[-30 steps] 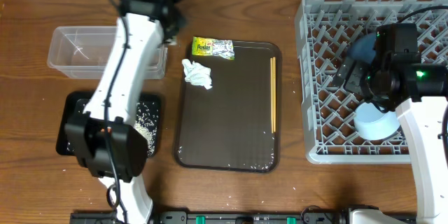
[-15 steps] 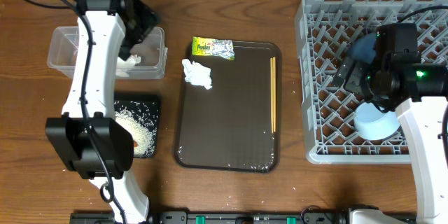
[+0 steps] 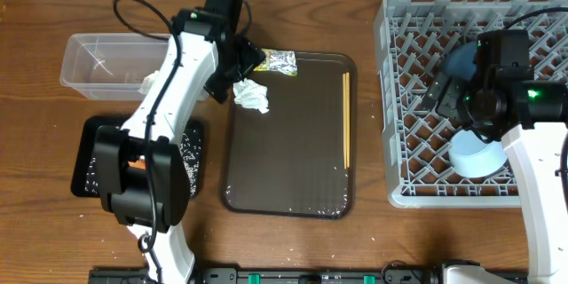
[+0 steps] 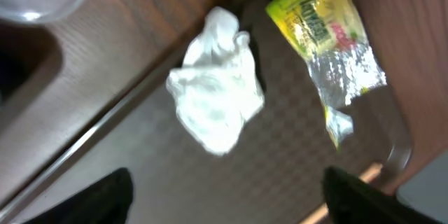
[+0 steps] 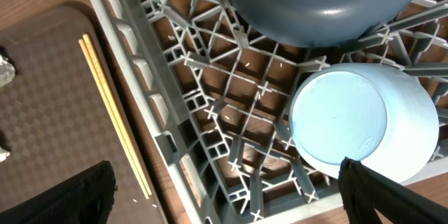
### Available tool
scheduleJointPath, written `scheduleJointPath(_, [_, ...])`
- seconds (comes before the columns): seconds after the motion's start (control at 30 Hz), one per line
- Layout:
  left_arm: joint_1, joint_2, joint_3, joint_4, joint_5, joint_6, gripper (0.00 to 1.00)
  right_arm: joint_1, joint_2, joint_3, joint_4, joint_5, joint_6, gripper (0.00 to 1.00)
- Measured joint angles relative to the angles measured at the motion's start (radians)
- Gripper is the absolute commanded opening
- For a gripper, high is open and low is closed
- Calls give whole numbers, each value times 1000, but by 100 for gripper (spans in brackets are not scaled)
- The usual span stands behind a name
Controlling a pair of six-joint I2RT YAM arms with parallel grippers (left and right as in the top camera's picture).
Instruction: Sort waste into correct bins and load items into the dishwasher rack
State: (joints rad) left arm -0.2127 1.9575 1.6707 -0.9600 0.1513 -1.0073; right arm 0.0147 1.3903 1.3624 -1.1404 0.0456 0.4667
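Left gripper (image 4: 227,192) and right gripper (image 5: 224,192) gape wide, empty. Brown tray (image 3: 293,164): one tissue (image 3: 252,95), one wrapper (image 3: 277,61), two chopsticks (image 3: 346,120). Rack (image 3: 395,169): one dark bowl (image 5: 322,0), one pale bowl (image 5: 357,122).

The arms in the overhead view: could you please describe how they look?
The left arm and right arm both have smooth white links joined by blocky black joint housings, with thin black cables looping off them. Small green lights glow on the black housings.
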Motion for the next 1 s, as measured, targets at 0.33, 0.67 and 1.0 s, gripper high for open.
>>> scheduleJointPath(0.33, [-12,0,-207,164,0,-95,74,0,0,0,0,0,0,99])
scheduleJointPath(0.67, [-71,0,-243,303,26,-145,68,0,0,0,0,0,0,99])
scheduleJointPath(1.0, [-84,50,-243,310,30,-179,66,0,0,0,0,0,0,99])
